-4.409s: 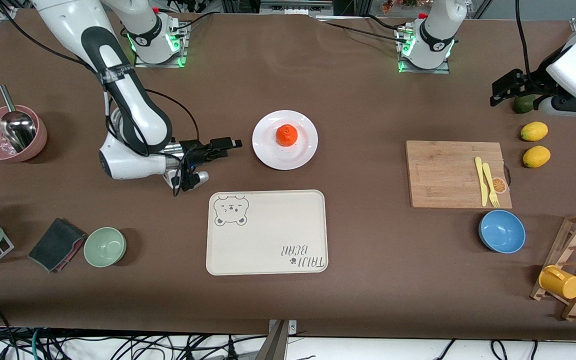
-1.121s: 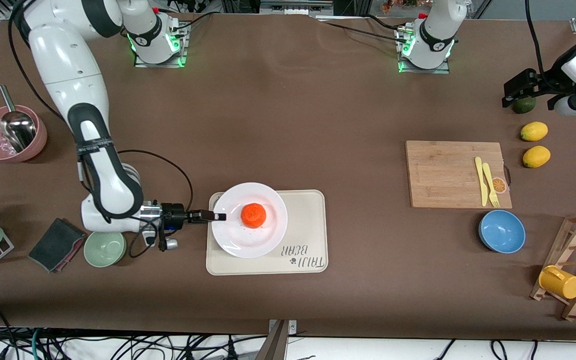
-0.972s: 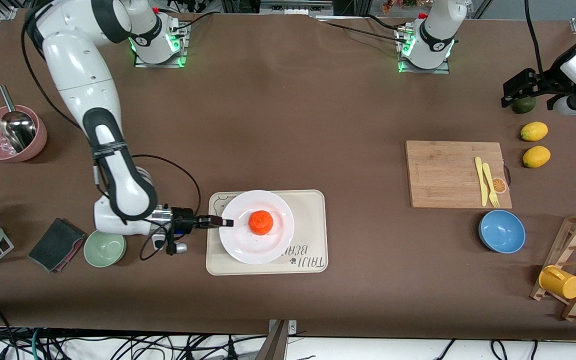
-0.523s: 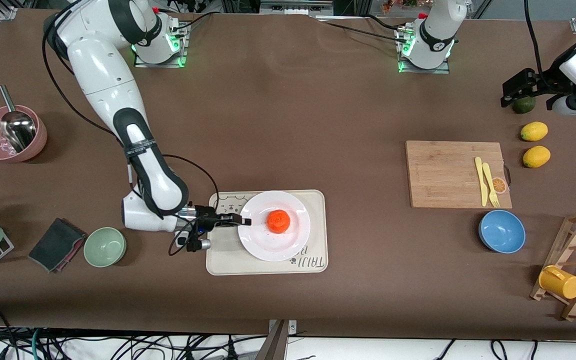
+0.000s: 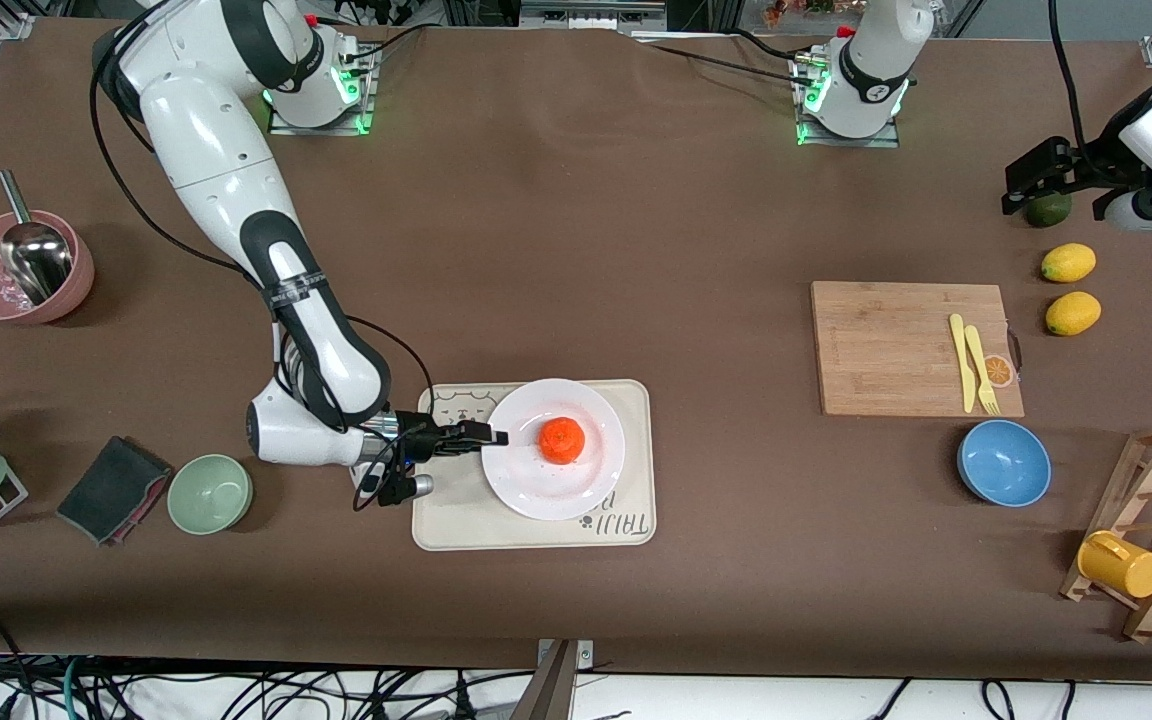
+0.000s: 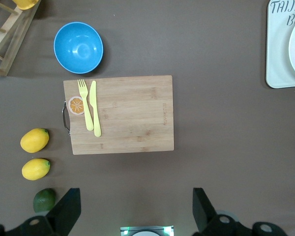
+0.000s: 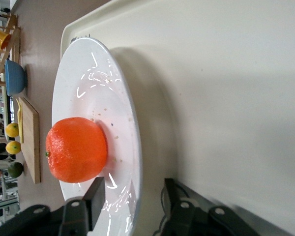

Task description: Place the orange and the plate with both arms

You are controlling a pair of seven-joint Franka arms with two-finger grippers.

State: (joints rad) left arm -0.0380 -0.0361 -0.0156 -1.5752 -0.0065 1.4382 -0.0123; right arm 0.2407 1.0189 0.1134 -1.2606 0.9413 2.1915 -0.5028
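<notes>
A brown cloth covers the bench from edge to edge, lying flat with faint creases. Along the bench's edge nearest the front camera, a tangle of black, white and green cables lies on a pale floor. At the bases' end, metal frame rails run along the edge. Light is even, with soft shadows.

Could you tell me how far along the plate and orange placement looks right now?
Done: the plate sits on the tray with the orange on it. In hand: the right gripper straddles the plate's rim, fingers parted. Left: idle. The left gripper waits open near the lemons.
</notes>
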